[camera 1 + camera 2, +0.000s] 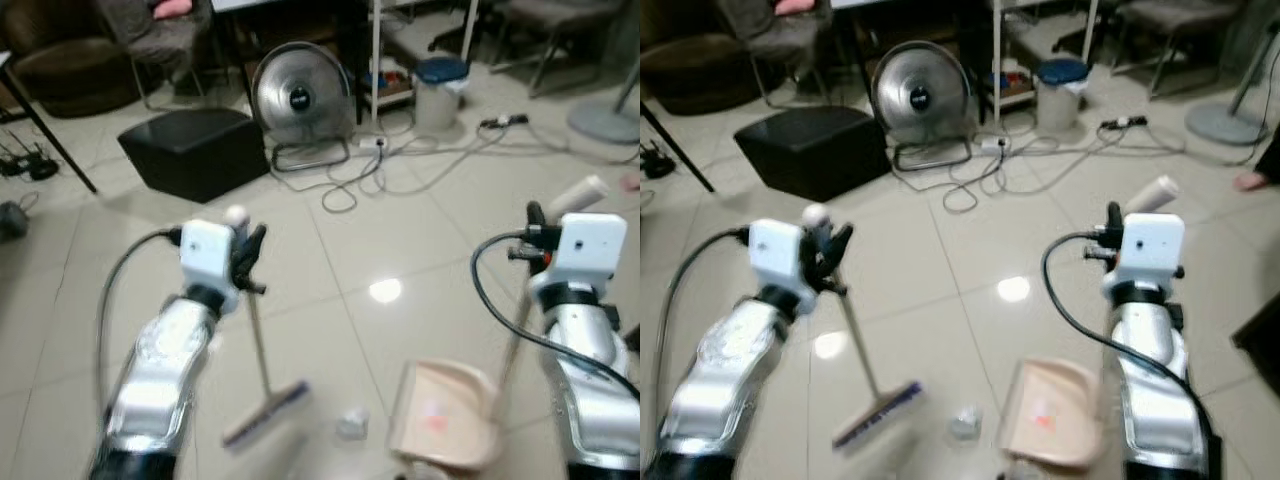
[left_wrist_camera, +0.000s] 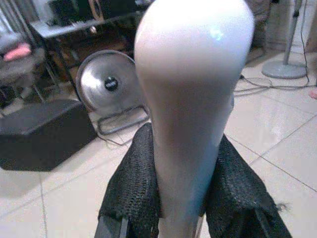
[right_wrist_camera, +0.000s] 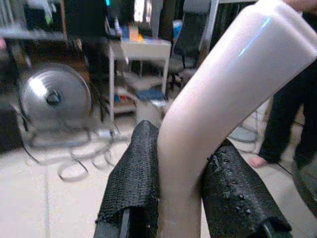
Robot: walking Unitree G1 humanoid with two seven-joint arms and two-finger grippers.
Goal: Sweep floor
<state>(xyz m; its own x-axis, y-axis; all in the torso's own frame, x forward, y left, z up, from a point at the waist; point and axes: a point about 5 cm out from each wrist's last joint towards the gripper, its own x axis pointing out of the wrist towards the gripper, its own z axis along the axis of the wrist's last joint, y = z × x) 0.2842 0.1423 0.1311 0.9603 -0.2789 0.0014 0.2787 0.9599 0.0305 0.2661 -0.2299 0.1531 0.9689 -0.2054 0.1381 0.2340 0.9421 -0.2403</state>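
While both arms reach forward, left pincer (image 1: 250, 255) pinches broom (image 1: 262, 400), right pincer (image 3: 181, 183) pinches dustpan (image 1: 445, 415) handle.

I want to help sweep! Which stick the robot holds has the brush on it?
The broom, held by the left gripper: its straight stick ends in a brush. The right gripper holds the dustpan, whose handle bends on top.

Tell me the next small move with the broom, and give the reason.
Probably draw the broom head toward the dustpan, pushing the small crumpled scrap in. The scrap lies on the tiles between them, the left tool is shut on the broom handle, and the right tool is shut on the dustpan handle.
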